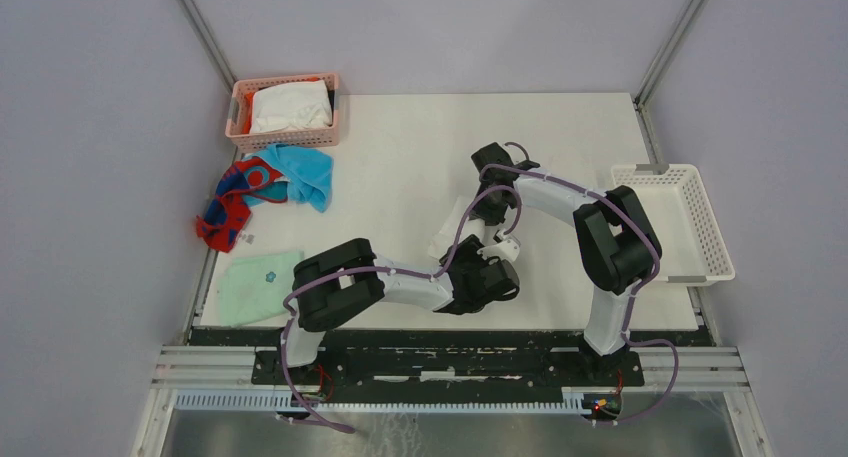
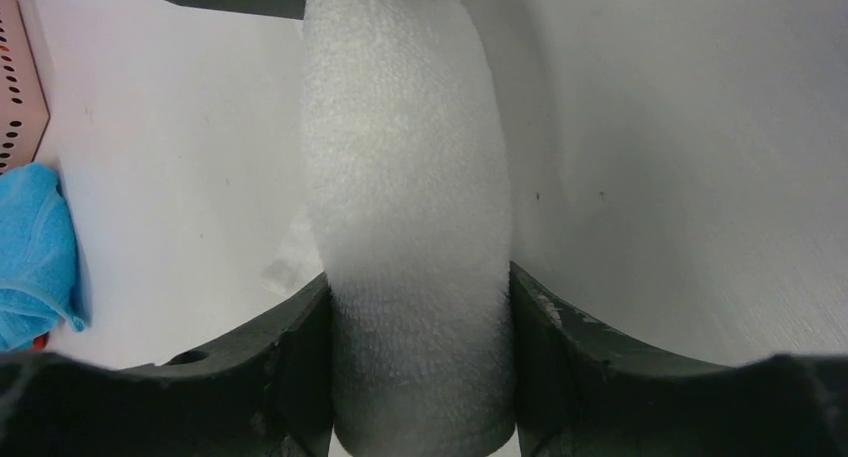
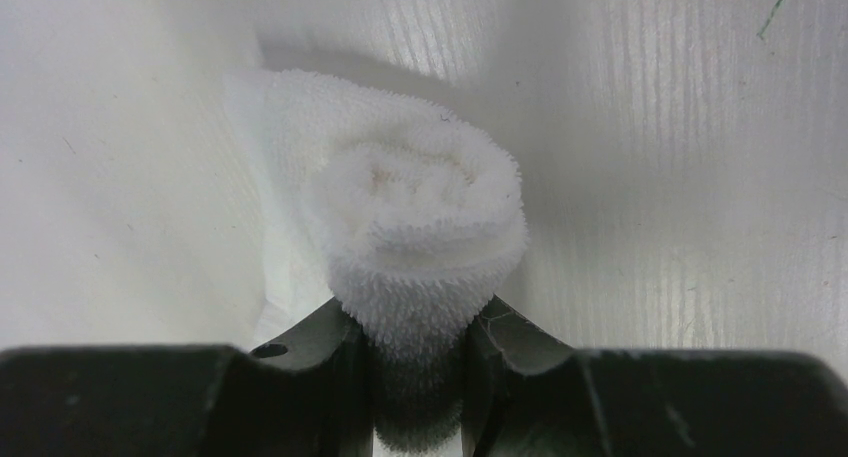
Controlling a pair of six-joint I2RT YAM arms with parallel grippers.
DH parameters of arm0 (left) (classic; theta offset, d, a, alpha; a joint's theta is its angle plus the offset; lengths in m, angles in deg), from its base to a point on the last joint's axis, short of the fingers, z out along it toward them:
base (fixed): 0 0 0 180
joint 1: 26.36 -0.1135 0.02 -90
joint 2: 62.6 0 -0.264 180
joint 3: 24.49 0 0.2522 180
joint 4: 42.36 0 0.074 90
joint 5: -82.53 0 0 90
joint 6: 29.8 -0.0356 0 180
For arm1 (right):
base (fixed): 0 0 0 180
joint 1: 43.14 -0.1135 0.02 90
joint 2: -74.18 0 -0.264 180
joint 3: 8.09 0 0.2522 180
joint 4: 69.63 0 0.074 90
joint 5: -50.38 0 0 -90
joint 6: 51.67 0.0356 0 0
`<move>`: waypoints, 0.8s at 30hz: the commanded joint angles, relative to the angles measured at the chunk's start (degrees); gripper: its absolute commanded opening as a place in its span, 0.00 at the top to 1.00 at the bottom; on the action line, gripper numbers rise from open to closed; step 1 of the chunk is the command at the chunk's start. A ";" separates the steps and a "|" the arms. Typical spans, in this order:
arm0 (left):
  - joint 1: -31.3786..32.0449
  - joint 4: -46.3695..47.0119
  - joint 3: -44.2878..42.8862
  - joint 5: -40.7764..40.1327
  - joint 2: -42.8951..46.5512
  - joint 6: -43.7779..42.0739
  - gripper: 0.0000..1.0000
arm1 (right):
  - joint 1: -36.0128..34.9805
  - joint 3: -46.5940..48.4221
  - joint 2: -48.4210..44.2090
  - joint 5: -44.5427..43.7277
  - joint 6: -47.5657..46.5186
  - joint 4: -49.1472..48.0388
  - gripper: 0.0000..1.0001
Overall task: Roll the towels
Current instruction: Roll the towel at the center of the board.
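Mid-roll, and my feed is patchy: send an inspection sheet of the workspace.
Surface: white table, few small marks.
Job's things: white towel rolled, between both grippers; turquoise towel and red towel crumpled, touching, far left.
Clutter: mint cloth folded, near left; pink basket with white cloth, far left; white basket, right edge.
Grippers: left gripper jaws closing on the roll's sides; right gripper jaws pinching its end.
Cables: purple cables along both arms; no snag seen.
Surroundings: grey walls; nothing else seen.
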State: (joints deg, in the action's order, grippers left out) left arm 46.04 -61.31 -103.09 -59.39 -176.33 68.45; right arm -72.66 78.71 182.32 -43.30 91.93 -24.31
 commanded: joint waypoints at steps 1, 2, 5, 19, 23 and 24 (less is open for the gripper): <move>-0.06 0.61 0.92 0.68 -1.32 -1.28 0.45 | -0.41 1.13 0.76 1.32 -0.67 0.97 0.76; -0.11 0.26 1.06 1.32 -0.98 -0.78 0.49 | -0.43 1.10 0.64 1.70 -0.70 0.75 0.76; -1.02 -0.33 2.10 5.74 1.75 2.50 0.70 | -0.39 0.57 -0.27 2.55 -1.21 -0.97 0.72; -19.87 8.08 13.48 50.94 13.53 21.34 0.86 | 3.15 -11.54 -10.27 9.46 1.37 -20.21 0.23; -22.57 10.72 15.23 57.48 13.30 24.59 0.86 | 4.12 -13.48 -10.04 9.36 2.35 -23.81 0.20; -23.14 11.47 15.58 58.86 13.08 25.42 0.86 | 4.34 -13.64 -9.43 9.58 2.61 -24.54 0.20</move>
State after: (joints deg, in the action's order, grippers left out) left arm 24.42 -50.36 -90.24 -12.51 -162.39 86.39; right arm -69.19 66.23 173.99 -34.41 92.96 -42.56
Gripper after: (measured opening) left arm 0.352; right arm 0.795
